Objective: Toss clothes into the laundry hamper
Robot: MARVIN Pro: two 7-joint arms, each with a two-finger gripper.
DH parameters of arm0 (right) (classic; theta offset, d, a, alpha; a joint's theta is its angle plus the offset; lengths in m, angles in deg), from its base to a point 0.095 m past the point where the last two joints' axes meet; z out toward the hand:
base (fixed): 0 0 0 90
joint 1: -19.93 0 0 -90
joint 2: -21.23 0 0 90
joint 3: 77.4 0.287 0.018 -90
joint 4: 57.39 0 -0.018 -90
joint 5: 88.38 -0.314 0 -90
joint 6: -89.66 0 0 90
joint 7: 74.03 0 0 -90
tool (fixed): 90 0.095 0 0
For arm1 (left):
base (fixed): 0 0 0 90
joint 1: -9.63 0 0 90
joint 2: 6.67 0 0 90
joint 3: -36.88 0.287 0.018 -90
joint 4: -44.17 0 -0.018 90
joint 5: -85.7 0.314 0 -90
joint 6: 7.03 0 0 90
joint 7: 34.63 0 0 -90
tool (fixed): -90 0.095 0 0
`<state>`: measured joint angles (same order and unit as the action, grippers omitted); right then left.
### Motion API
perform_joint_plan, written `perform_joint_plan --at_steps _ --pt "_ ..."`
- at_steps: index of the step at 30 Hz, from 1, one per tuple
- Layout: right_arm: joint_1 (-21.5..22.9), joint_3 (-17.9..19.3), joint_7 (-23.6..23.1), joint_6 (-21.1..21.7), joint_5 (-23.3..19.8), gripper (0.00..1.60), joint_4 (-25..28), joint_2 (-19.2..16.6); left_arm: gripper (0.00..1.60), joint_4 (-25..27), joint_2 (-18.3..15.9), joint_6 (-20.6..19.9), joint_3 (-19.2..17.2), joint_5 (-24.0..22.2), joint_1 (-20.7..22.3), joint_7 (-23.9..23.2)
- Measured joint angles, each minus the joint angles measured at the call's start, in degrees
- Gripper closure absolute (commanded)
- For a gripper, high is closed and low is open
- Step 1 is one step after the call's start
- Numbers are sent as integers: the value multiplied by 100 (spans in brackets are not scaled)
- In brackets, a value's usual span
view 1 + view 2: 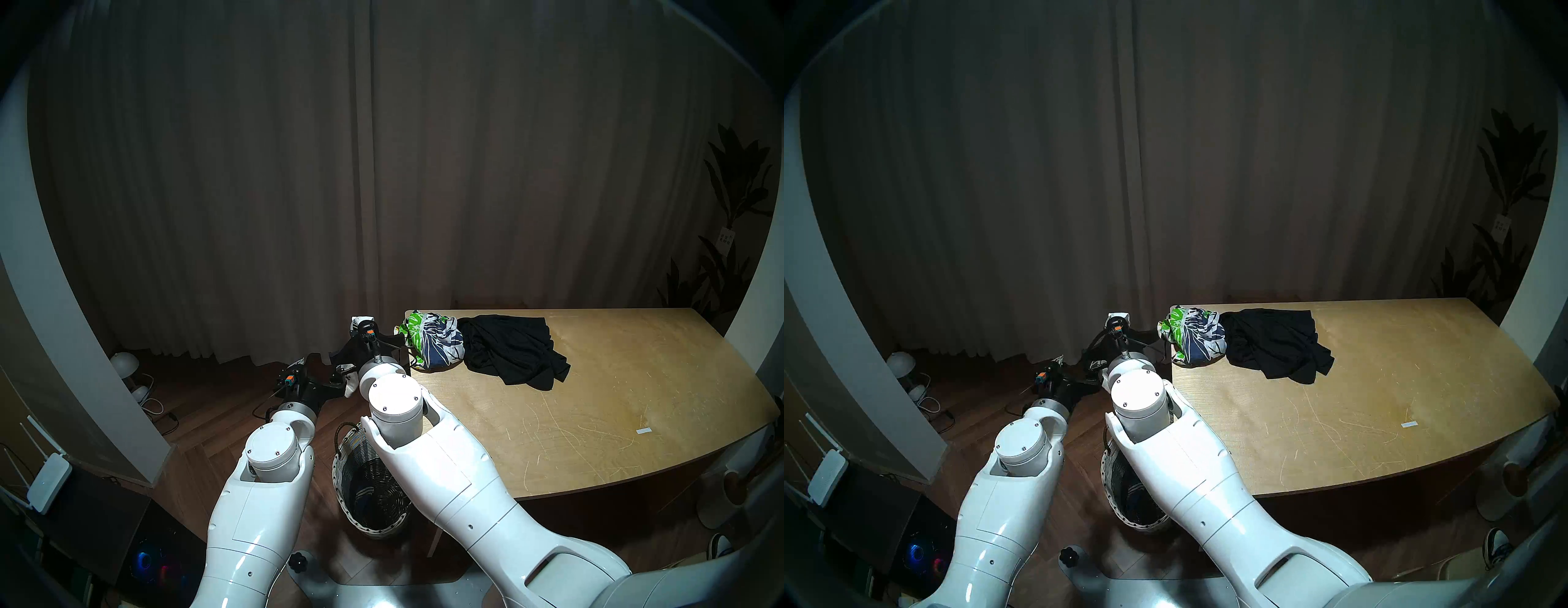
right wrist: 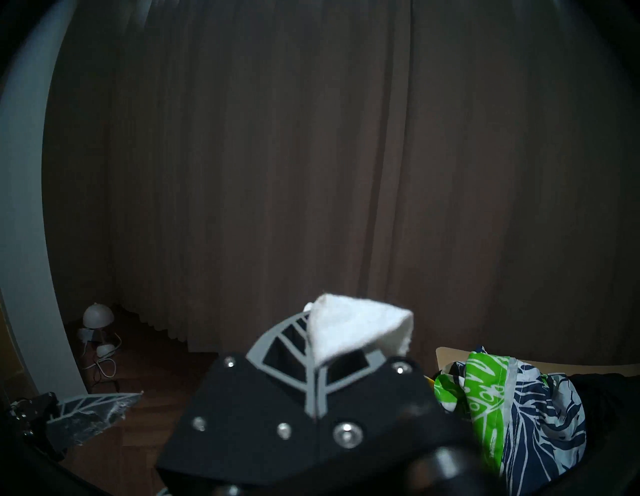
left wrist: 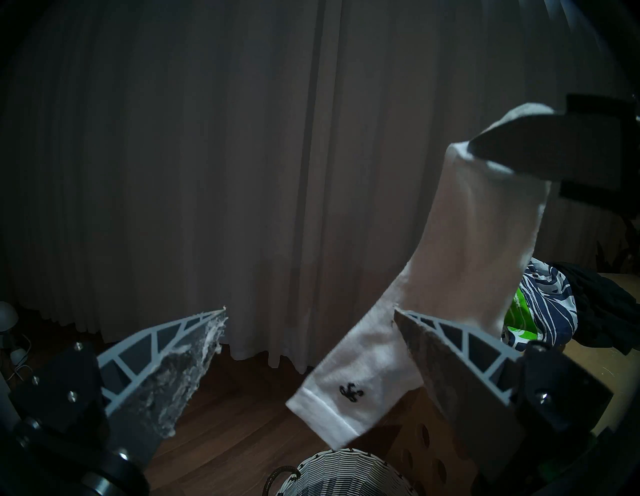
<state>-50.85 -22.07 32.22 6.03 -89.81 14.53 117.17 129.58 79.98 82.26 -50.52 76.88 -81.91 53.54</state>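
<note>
One white sock, small black embroidered logo, unreadable, in right pincer.

A white sock hangs diagonally at right from a dark hand at upper right, above the wicker hamper's rim at bottom center.

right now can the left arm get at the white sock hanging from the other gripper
Probably yes. The left gripper is open, and the white sock hangs from the shut right gripper just past its right finger, with nothing between them.
</note>
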Motion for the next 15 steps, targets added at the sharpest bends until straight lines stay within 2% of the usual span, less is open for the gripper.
perform_joint_plan --at_steps 3,7,15 --pt "120 -66 110 -138 53 160 -412 72 0 1 -2 0 -4 -3 -1 0" --pt "158 -124 199 -296 129 160 -681 94 0 0 -7 -6 -15 -6 -7 2" --pt "-150 -58 480 -344 132 160 -294 -128 0 -1 -7 -10 -14 -6 -18 3"
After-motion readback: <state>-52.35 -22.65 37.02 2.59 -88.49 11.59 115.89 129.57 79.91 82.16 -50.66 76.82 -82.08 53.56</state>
